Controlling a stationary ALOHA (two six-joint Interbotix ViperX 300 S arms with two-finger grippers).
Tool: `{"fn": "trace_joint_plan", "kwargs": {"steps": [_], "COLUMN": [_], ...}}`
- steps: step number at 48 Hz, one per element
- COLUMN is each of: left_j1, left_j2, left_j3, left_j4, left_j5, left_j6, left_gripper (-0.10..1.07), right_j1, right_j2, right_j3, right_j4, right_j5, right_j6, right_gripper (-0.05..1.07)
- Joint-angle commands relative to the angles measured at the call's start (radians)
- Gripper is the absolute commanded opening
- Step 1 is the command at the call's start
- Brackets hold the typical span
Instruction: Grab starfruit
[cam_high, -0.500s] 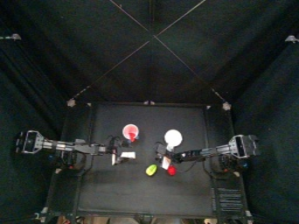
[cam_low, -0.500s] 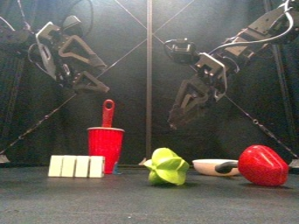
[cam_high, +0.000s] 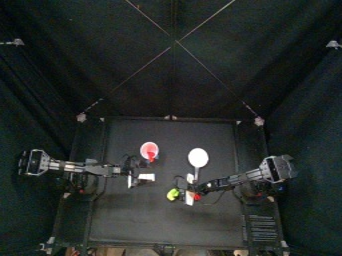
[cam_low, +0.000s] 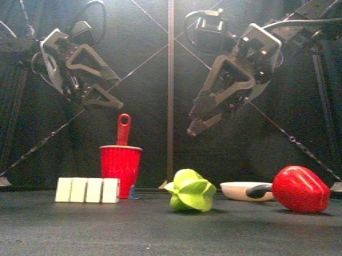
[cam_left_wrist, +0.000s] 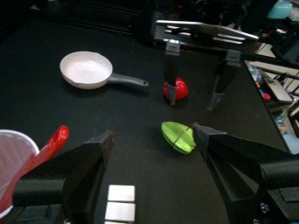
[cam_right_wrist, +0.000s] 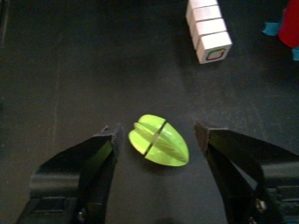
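red cup (cam_low: 120, 170) with red utensil | white block row (cam_low: 87, 190) beside it | white pan (cam_left_wrist: 86, 68) | red pepper (cam_low: 301, 189), both beyond fingers

Small black table (cam_high: 134, 215) inside black curtains (cam_high: 54, 80), thin crossed poles (cam_high: 174, 40) behind.

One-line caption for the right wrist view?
Open right gripper poised above the starfruit, jaws either side, not yet touching.

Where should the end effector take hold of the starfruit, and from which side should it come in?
Grip the starfruit across its ridged middle, coming straight down from above. It lies free on the table with nothing touching it, and the open right end effector already hangs over it with a jaw on each side, so lowering and closing looks simplest.
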Motion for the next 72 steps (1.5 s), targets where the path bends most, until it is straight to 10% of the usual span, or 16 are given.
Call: {"fn": "trace_joint_plan", "kwargs": {"steps": [1, 72], "left_j1": [0.006, 0.009], "left_j2": [-0.005, -0.017], "left_j3": [-0.009, -0.005], "left_j4": [0.000, -0.018], "left_j5": [-0.005, 0.000], "left_j6": [0.002, 0.003], "left_gripper": [1.04, 1.04], "right_j1": [0.006, -0.011], "right_j2": [0.003, 0.236], "right_j3": [-0.031, -0.084], "right_j4": [-0.005, -0.156], "right_j5": [-0.002, 0.006], "right_j6": [-0.002, -0.002], "right_gripper": [1.03, 1.03]}}
